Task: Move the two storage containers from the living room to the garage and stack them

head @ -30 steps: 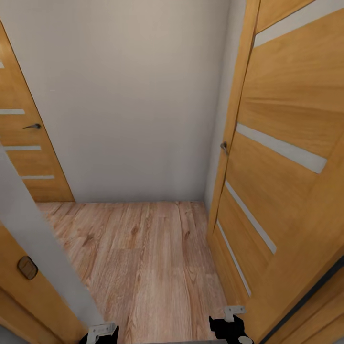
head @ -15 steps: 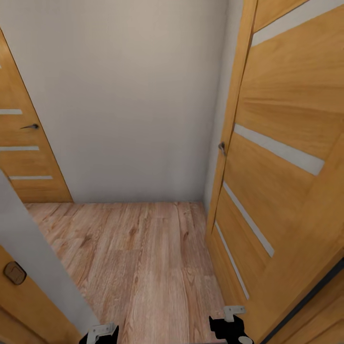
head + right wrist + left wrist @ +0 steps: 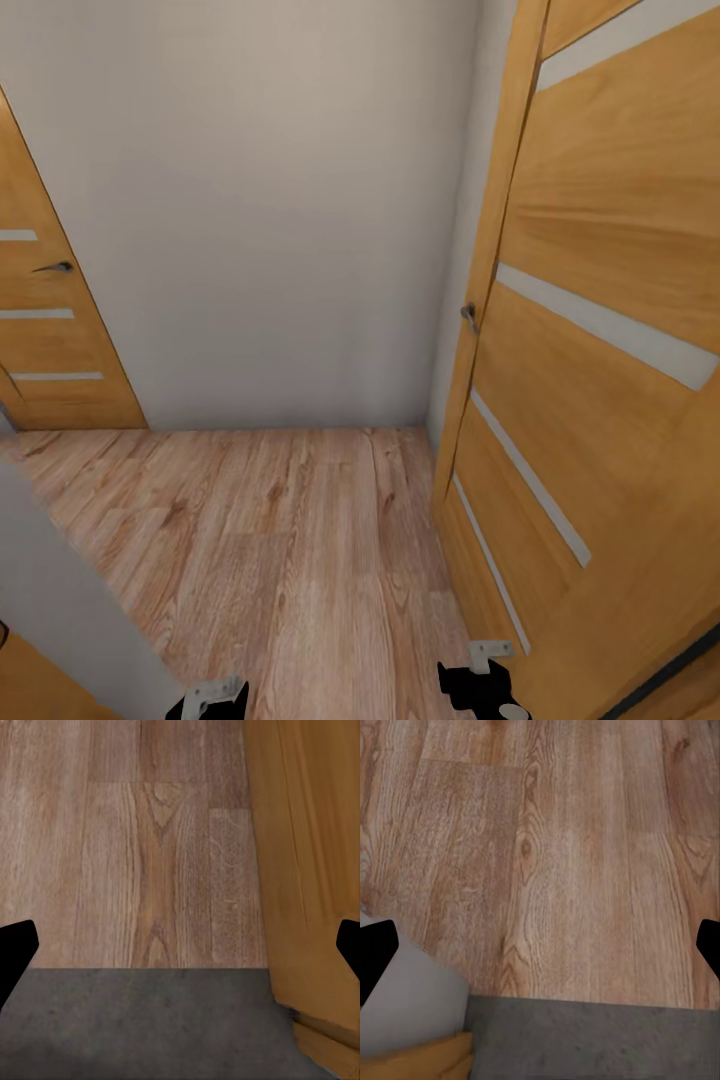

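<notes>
Containers sit in neither tool: the left tool (image 3: 540, 945) and right tool (image 3: 180, 945) hang spread and empty over the wood floor (image 3: 300, 560). Since a second ago the view has moved forward; the far door (image 3: 45, 330) slid toward 9 o'clock, the open door (image 3: 590, 380) stays at 3 o'clock. Judged, the robot is in transit.

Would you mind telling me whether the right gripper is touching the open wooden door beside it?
Cannot tell: head view shows right gripper overlapping the door, no clear gap.

Wood-plank floor (image 3: 300, 560) matt, grainy; open door (image 3: 600, 400) smooth wood veneer; wall (image 3: 270, 200) matt plaster; threshold concrete (image 3: 142, 1020) rough.
</notes>
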{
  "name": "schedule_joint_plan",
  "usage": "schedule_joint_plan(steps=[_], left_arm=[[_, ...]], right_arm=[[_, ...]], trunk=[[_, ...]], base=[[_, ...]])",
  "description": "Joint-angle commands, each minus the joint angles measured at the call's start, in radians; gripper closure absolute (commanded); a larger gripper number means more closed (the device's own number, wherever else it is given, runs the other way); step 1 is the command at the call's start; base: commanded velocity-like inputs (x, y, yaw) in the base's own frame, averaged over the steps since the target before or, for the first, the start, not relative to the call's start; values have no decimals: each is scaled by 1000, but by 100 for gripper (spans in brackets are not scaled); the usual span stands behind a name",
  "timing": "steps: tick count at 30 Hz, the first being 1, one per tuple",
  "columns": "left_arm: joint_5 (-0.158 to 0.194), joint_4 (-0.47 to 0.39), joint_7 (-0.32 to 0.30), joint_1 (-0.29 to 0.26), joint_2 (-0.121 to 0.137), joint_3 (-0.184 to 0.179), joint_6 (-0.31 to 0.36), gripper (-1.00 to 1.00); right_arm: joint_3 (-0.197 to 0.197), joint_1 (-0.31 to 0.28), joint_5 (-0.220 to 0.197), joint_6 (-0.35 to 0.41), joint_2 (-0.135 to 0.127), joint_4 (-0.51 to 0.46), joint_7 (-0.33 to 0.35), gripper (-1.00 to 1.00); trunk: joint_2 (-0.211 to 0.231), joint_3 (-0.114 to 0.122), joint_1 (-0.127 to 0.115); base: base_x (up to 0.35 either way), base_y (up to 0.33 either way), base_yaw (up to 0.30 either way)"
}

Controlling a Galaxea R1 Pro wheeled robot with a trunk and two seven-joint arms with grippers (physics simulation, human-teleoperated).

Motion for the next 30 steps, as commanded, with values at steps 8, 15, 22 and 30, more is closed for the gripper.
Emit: schedule_joint_plan(steps=[8,15,22,30], left_arm=[[-5,0,-8,-1,-1,8,-3,-100],[-5,0,-8,-1,-1,8,-3,-100],[-5,0,-8,-1,-1,8,-3,-100],[-5,0,-8,-1,-1,8,-3,-100]], right_arm=[[6,-1,0,-3,0,1,-5,-100],[5,-1,0,-3,0,1,-5,-100],[5,-1,0,-4,0,1,-5,-100],[6,-1,0,-4,0,1,-5,-100]], trunk=[[0,-1,1],[0,-1,1],[0,-1,1],[0,-1,1]], base=[[277,0,0],[60,0,0],[108,-85,0],[42,-37,0]])
